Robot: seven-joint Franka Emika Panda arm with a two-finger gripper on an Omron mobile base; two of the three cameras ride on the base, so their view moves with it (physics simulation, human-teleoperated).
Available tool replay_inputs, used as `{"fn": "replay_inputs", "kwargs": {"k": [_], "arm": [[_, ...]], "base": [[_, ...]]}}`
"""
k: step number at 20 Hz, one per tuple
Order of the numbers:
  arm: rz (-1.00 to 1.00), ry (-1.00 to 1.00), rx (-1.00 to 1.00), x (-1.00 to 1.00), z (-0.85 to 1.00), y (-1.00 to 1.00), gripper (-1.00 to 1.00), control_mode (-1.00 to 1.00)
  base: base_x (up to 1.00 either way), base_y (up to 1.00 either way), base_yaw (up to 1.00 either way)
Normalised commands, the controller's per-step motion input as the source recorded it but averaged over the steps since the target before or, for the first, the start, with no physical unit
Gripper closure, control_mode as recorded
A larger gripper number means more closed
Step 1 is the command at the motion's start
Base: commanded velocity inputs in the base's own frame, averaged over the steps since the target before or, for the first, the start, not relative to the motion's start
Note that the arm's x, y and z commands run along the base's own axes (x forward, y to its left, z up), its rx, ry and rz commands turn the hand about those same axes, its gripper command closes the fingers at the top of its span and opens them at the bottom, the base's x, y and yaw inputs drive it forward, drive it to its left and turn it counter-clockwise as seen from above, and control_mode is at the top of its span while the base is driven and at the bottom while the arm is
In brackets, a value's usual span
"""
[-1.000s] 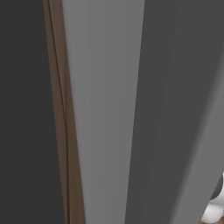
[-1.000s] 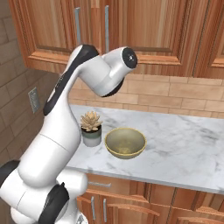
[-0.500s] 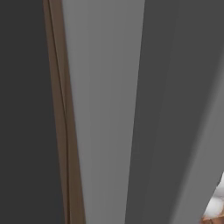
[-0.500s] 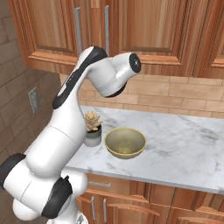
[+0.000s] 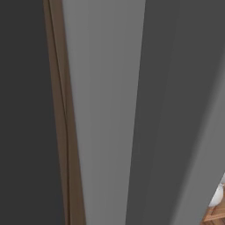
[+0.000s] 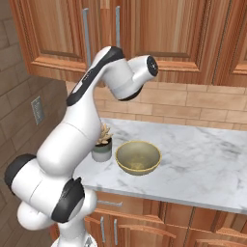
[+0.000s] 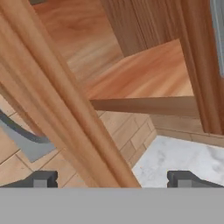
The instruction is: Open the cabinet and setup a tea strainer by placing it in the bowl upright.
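Note:
The upper cabinet (image 6: 144,29) hangs open above the counter, with two grey vertical handles (image 6: 117,24) on its doors. A yellow-green bowl (image 6: 138,157) stands empty on the marble counter (image 6: 202,159). The tea strainer is out of view. My arm (image 6: 120,72) is raised in front of the cabinet's lower edge, just below the handles. In the hand view my gripper (image 7: 113,179) is open, its fingertips (image 7: 43,179) wide apart with nothing held. A slanted wooden cabinet rail (image 7: 65,109) runs close across them, and a grey handle (image 7: 26,142) shows at the left.
A small potted plant (image 6: 102,144) stands just left of the bowl. A brick backsplash (image 6: 193,101) runs behind the counter, with a wall outlet (image 6: 37,110) at the left. Lower cabinet doors (image 6: 144,226) sit under the counter. A flat grey panel (image 5: 110,110) stands close in the left base view.
The arm's upper links have swung a little to the right and up, closer to the cabinet doors. The bowl and plant have stayed put, and the gripper has stayed open.

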Motion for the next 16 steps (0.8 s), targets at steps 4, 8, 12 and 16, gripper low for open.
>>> {"fn": "replay_inputs", "kwargs": {"k": [4, 8, 12, 16], "arm": [[0.04, 0.0, 0.0, 0.24, -0.05, 0.04, -1.0, -1.0], [0.07, 0.0, 0.0, 0.12, -0.02, 0.09, -1.0, -1.0], [0.12, 0.0, 0.0, 0.0, 0.0, 0.2, -1.0, -1.0], [0.13, -0.01, 0.0, 0.0, 0.0, 0.25, -1.0, -1.0]], "base": [[0.0, 0.0, 0.0], [0.0, 0.0, 0.0], [0.0, 0.0, 0.0], [0.0, 0.0, 0.0]]}}
